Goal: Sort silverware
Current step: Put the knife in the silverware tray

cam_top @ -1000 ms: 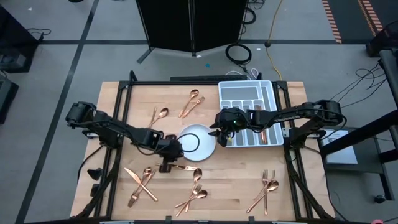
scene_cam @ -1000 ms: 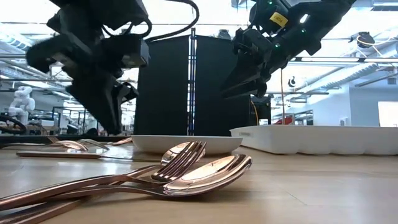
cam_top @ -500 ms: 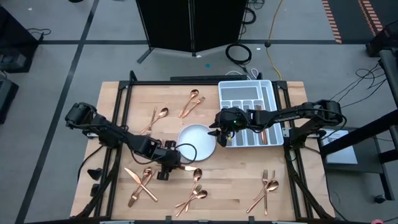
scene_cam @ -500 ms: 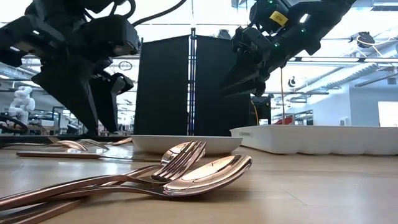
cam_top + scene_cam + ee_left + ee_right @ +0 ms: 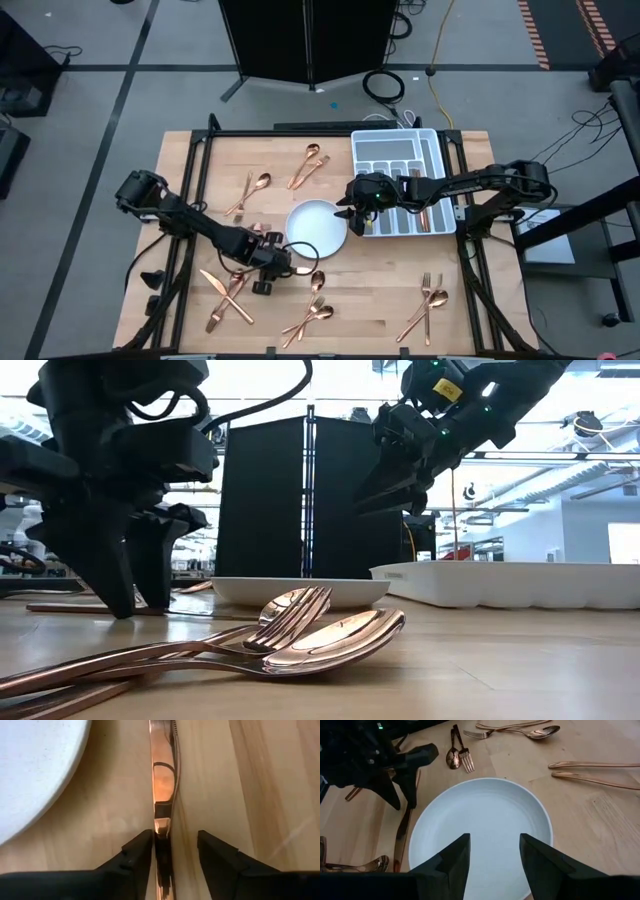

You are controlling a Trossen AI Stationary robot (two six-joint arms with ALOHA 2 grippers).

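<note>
A copper knife [image 5: 162,785] lies flat on the wooden table just near-left of the round white plate [image 5: 317,228]. My left gripper [image 5: 175,837] is open and low over the knife, one finger on each side, pointing steeply down; it also shows in the high view [image 5: 268,272] and the low view [image 5: 125,595]. My right gripper [image 5: 492,842] hangs open above the plate's right rim [image 5: 347,212] with nothing between its fingers. More copper silverware lies about the table. My left gripper straddles the knife, whose length runs between the fingers. One fingertip [image 5: 142,845] stands right beside the blade-to-handle part [image 5: 161,827]; I cannot tell whether it touches. The knife lies flat on the table.
The white divided tray [image 5: 400,150] stands at the far right with a few pieces in it. Spoons lie at the far side [image 5: 255,185] [image 5: 310,165]. Crossed pieces lie near left [image 5: 228,298], near middle [image 5: 312,310] and near right [image 5: 428,305].
My left gripper has come down and toward the table's near edge, across the knife's line, away from the plate, and has opened; its fingers now stand on either side of the knife. The knife has stayed where it was.
</note>
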